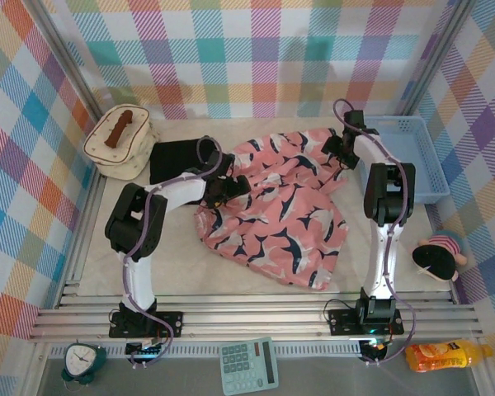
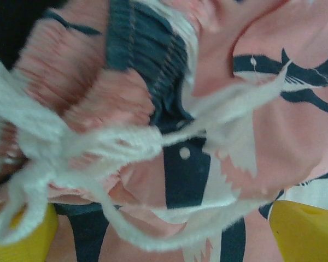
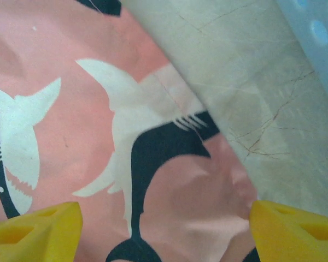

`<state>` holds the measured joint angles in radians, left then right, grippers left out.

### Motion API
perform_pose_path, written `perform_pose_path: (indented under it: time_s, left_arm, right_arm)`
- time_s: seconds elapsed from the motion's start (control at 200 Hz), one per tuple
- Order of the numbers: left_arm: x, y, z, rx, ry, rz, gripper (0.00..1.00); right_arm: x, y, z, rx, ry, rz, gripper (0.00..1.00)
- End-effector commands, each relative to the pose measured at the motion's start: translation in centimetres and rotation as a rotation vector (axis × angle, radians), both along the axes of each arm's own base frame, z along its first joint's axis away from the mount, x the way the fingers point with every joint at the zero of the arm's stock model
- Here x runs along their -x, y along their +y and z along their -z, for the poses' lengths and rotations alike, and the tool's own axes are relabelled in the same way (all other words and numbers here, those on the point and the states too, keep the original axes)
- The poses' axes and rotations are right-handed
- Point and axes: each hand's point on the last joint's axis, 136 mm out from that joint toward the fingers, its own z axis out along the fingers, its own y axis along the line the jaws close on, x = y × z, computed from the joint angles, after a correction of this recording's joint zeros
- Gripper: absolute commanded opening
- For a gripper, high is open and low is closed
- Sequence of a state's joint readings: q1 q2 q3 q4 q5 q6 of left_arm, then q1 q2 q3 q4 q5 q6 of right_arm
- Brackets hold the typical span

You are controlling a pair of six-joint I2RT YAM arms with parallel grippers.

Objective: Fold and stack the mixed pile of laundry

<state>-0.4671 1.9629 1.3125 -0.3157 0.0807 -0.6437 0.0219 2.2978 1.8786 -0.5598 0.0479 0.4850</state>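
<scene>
Top view: I get bright, even light from overhead and clean colours. Soft, short shadows lie under the arms on the table (image 1: 177, 260), and the frame rails bow slightly toward the corners.
Left wrist view: dimmer and soft all over; the white cord (image 2: 98, 142) nearest the lens is smeared.
Right wrist view: pink garment (image 3: 197, 213) print fairly crisp, right claw (image 3: 164, 234) tips blurred, faint sheen on the table.

Left claw (image 2: 161, 232) spread wide; right claw (image 3: 165, 232) likewise
</scene>
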Motion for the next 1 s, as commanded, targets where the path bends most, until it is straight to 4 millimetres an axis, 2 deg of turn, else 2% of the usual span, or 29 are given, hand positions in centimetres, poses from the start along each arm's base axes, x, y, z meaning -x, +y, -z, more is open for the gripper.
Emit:
perform_pose_path:
  time_s: [0.0,0.045,0.12,0.215,0.29,0.385,0.48,0.62,0.695,0.8,0.915,1.0]
  left_arm:
    - [0.8,0.2,-3.7,-0.004,-0.005,0.053,1.0]
    - [0.9,0.1,-5.3,0.005,-0.027,0.076,1.0]
    - [1.4,0.4,-7.3,-0.008,-0.053,0.108,1.0]
    - [2.3,1.5,-8.5,-0.032,-0.063,0.126,1.0]
    - [3.2,2.9,-8.8,-0.064,-0.069,0.119,1.0]
    - [4.6,5.0,-8.1,-0.119,-0.066,0.102,1.0]
    - [6.2,6.9,-6.5,-0.183,-0.046,0.089,0.98]
    - [8.3,8.0,-4.0,-0.204,-0.005,0.08,0.92]
    - [8.9,8.0,-2.5,-0.183,0.008,0.061,0.89]
    - [9.6,8.0,-0.3,-0.152,0.035,0.022,0.8]
    - [9.9,8.3,1.4,-0.155,0.062,-0.012,0.71]
    - [10.0,8.6,2.1,-0.173,0.071,-0.022,0.6]
  right_arm:
    - [1.9,0.9,-4.6,-0.02,-0.035,-0.064,0.81]
    - [3.3,1.3,-5.8,-0.03,-0.042,-0.085,0.81]
    - [6.3,2.4,-6.7,-0.04,-0.03,-0.122,0.81]
    - [11.3,4.1,-7.4,-0.029,-0.005,-0.181,0.81]
    - [16.1,5.5,-6.7,-0.028,0.042,-0.212,0.81]
    - [22.0,7.5,-5.6,-0.026,0.113,-0.248,0.8]
    - [27.4,8.9,-4.1,0.001,0.213,-0.27,0.79]
    - [34.2,10.6,-1.8,0.003,0.346,-0.271,0.77]
    - [37.1,10.7,-0.9,0.018,0.392,-0.256,0.77]
    - [39.8,10.8,0.4,0.006,0.45,-0.236,0.77]
    - [41.3,11.7,1.9,-0.017,0.481,-0.248,0.77]
    - [42.0,12.4,3.0,-0.01,0.514,-0.265,0.77]
